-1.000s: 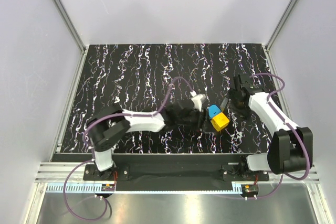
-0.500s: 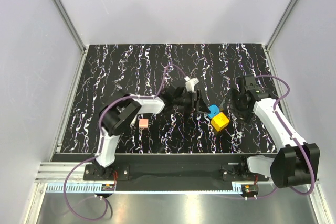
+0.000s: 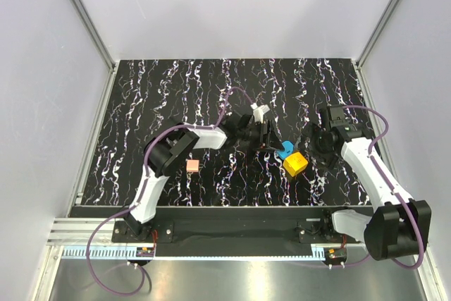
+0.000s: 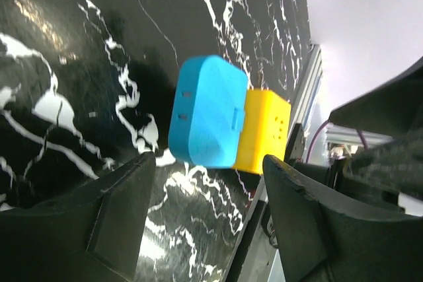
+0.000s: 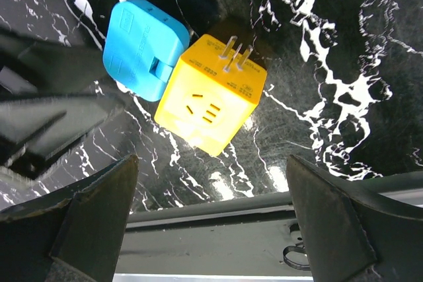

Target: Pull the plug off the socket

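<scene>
Left gripper point(image 3: 266, 136) lowered, fingertip at plug point(image 3: 285, 149) (in socket point(image 3: 295, 164))

The blue plug point(image 3: 285, 150), a flat block with rounded corners, sits flush against one side of the yellow socket point(image 3: 295, 164) cube, not pulled free. Bare metal prongs stand out of one socket face, and slotted holes show on the next. Both rest right of the middle of the surface point(image 3: 176, 89), the plug nearer its centre.
</scene>
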Controlling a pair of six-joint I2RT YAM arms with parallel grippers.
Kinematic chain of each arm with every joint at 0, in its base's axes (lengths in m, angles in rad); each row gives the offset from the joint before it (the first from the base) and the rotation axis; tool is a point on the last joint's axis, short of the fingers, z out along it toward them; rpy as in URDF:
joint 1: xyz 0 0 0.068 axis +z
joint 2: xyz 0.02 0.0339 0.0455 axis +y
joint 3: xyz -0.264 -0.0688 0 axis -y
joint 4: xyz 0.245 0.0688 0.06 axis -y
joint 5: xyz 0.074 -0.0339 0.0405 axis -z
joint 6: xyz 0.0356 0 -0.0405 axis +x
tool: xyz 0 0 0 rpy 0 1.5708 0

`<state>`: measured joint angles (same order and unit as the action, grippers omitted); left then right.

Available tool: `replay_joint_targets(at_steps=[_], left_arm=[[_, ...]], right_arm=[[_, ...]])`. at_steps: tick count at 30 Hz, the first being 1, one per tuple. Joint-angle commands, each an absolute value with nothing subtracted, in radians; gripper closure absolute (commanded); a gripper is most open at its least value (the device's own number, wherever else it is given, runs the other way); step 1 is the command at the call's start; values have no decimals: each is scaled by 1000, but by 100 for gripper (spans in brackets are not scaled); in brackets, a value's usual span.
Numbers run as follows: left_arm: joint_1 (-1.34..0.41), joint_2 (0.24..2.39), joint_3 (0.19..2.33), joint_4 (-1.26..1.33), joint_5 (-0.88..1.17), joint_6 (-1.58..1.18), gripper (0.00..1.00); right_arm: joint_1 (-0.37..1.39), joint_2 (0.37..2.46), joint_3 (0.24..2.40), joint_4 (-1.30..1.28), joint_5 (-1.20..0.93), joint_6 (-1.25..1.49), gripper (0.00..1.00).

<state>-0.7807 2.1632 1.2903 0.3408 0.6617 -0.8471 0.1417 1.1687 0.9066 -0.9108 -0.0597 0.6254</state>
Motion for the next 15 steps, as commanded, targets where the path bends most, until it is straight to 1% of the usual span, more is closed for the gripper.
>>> replay_joint_targets(at_steps=[1,5,11,15], left_arm=[[-775,2213,1335,423,713,-929,30],[-773,2252,1373,417,712,-946,30],[-773,2289,1396,474,724,-1015,34],[-775,2261,1341,535,690,-1043,39]], right_arm=[[141,1144,897,-890,-84,623,0],[140,1146,894,-887,-83,629,0],[140,1157,888,-882,-86,635,0],[141,1154,859,-876,-77,673,0]])
